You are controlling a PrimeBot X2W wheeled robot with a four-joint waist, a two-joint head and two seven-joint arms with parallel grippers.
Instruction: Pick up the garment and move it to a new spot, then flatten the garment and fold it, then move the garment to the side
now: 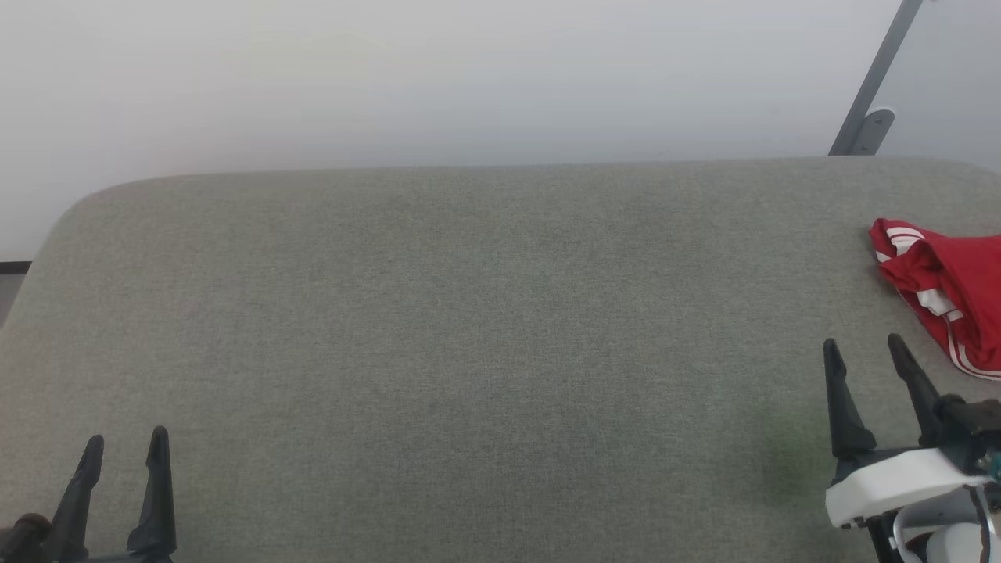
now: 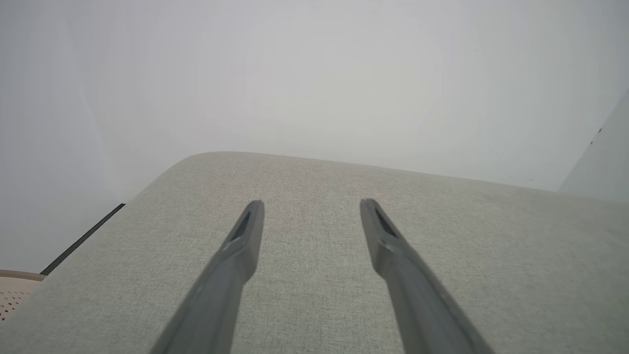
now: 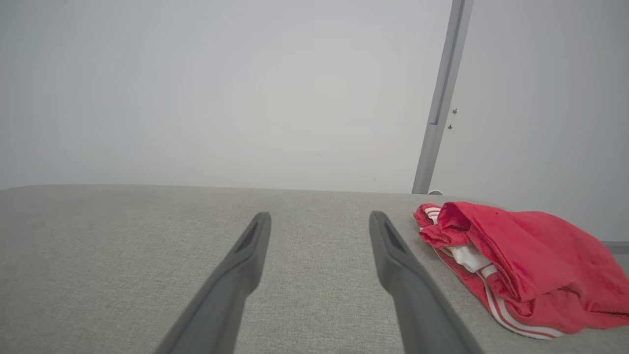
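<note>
Grey woven-fabric tabletop (image 1: 469, 313), near edge: left gripper (image 1: 127, 434) and right gripper (image 1: 861, 339) hover empty, dark fingers (image 1: 843, 407) spread wide. Ahead and right of the right one, the crumpled red jersey with white striped trim (image 1: 950, 293) lies bunched toward the far right, where a shallow pinch might catch one layer and drag it off. Right wrist view bares its white inner folds and far more of the heap; head view crops it.

Left gripper (image 2: 311, 202) fingers (image 2: 236, 265) apart, grey fabric surface (image 2: 501, 255), white wall (image 2: 295, 73)

Red garment (image 3: 526, 255), white stripes; grey surface (image 1: 438, 336).
</note>
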